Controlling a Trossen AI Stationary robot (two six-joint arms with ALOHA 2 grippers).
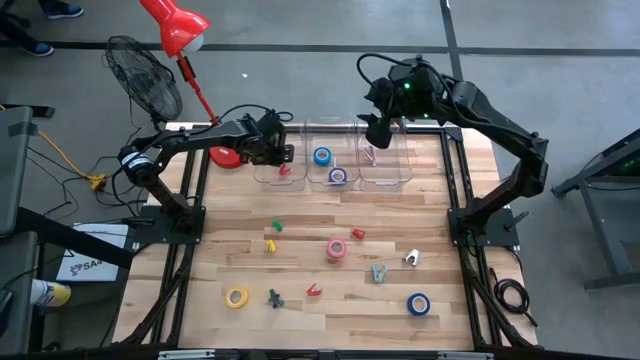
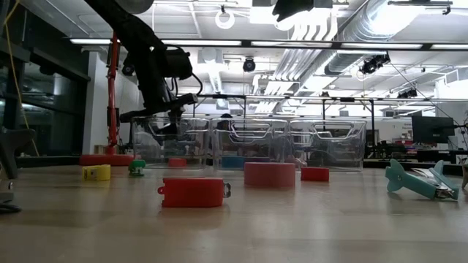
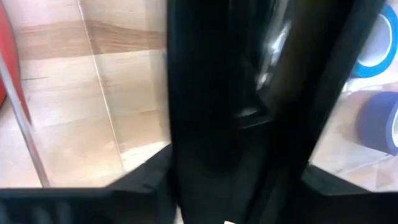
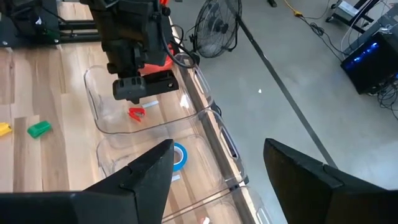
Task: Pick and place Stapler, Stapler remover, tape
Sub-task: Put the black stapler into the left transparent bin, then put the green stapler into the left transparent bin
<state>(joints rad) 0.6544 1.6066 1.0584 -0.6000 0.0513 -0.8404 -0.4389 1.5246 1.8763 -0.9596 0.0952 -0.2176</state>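
My left gripper (image 1: 278, 152) hangs over the left clear bin (image 1: 262, 176) at the table's far side and is shut on a long dark thing, by its look a black stapler (image 3: 249, 93). In the low view the stapler shows as a slanted dark bar (image 2: 146, 111). A small red staple remover (image 4: 136, 112) lies on that bin's floor. The middle bin holds a blue tape roll (image 1: 322, 155) and a purple one (image 1: 337, 176). My right gripper (image 4: 217, 146) is open and empty, high above the far rim of the right bin (image 1: 400, 172). My left gripper pinches the dark stapler between its two fingers, which show at either side of it (image 3: 146, 180) in the left wrist view. The fingers point down, from above. The stapler (image 2: 131, 115) sits across them, slightly tilted, clear of the bin.
On the table lie a pink tape (image 1: 337, 249), a yellow tape (image 1: 236, 297), a blue tape (image 1: 417, 304), a teal staple remover, a dark remover (image 1: 274, 297) and small red, green, yellow and white pieces. A red lamp's base (image 1: 225, 157) and a fan (image 1: 145, 75) stand at the far left.
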